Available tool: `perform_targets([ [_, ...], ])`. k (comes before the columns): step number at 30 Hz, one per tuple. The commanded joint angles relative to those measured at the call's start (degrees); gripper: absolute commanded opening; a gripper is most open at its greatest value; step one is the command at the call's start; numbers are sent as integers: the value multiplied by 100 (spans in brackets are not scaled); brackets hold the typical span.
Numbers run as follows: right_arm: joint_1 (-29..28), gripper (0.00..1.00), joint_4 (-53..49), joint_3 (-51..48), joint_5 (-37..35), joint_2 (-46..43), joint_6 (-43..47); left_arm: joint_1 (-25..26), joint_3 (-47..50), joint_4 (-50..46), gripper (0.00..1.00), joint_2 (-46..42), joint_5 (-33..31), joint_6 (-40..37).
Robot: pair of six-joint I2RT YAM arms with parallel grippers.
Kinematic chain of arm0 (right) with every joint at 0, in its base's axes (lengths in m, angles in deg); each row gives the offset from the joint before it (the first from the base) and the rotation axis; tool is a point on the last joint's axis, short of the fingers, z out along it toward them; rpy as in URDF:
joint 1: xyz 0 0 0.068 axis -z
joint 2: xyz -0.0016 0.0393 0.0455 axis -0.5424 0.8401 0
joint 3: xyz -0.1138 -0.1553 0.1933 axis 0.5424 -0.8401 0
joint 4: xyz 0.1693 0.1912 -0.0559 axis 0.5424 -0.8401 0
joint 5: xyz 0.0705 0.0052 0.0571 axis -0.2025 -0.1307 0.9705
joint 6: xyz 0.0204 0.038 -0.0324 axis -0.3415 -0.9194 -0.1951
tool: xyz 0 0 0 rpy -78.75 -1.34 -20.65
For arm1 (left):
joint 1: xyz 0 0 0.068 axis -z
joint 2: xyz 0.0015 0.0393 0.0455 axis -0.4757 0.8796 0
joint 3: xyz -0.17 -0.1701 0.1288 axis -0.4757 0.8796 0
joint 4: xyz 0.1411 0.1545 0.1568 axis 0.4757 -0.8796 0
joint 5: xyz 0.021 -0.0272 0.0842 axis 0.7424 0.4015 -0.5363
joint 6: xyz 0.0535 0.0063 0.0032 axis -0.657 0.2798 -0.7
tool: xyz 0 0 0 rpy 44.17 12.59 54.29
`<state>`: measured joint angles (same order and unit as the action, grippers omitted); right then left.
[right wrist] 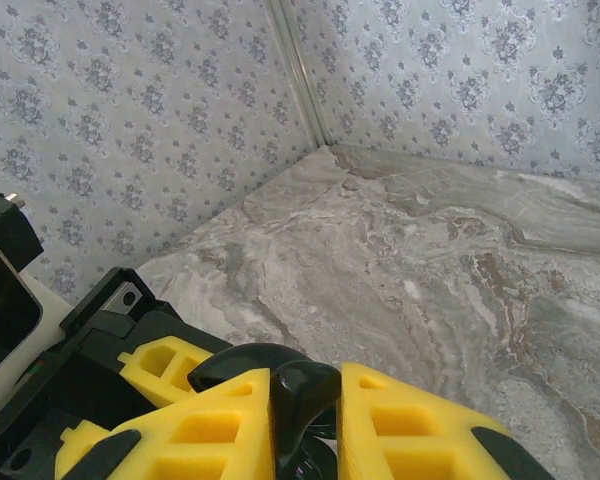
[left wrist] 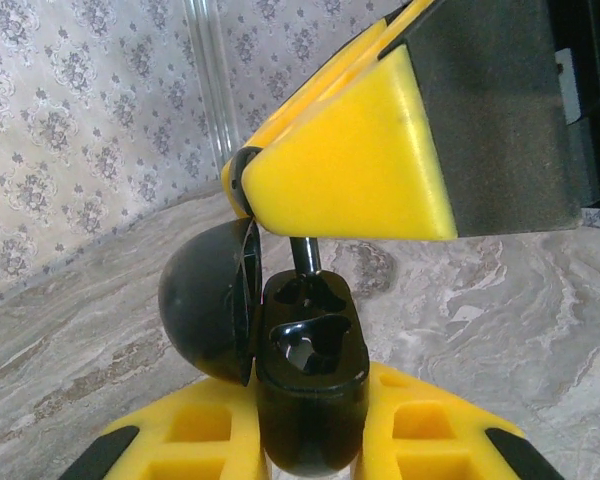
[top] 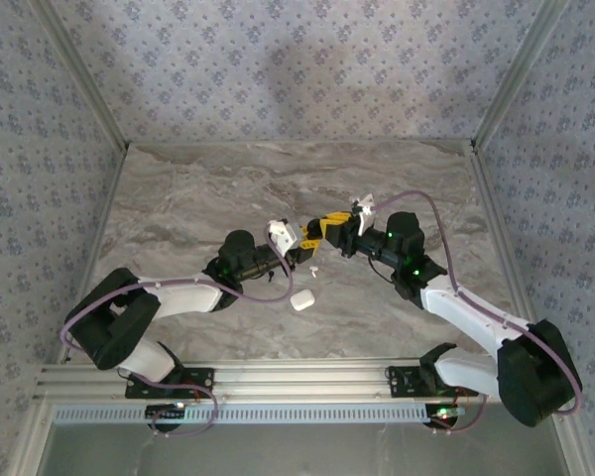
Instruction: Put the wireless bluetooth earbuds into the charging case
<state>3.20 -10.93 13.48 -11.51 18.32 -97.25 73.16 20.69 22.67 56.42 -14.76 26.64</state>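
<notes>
Your left gripper is clamped on an open black case, with its lid swung out to the gripper's left. Your right gripper sits just above it, closed on a black earbud whose stem meets the case's far socket. On the counter, toward the arm bases from the left gripper, lies a white case. A tiny white earbud lies between that case and the gripper.

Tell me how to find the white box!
Find the marble table, then the spot mid-table where both arms meet. Just toward the arm bases lies the white box, bigger and rounder than the tiny white piece behind it.
</notes>
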Motion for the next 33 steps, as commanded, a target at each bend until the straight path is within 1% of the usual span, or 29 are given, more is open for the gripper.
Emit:
perform_targets([
  [1, -56, 20, 140, 34, -63, 78, -48, 41, -179, 349, 19, 27, -39, 86],
  [11, -132, 20, 225, 30, -173, 157, -57, 42, -223, 426, 19, 64, -78, 171],
  [22, -284, 20, 327, -23, -758, 203, -147, 75, -241, 598, 19, 96, -227, 335],
  [33, -450, 20, 375, -119, -1153, 203, -210, 108, -267, 793, 19, 146, -472, 478],
])
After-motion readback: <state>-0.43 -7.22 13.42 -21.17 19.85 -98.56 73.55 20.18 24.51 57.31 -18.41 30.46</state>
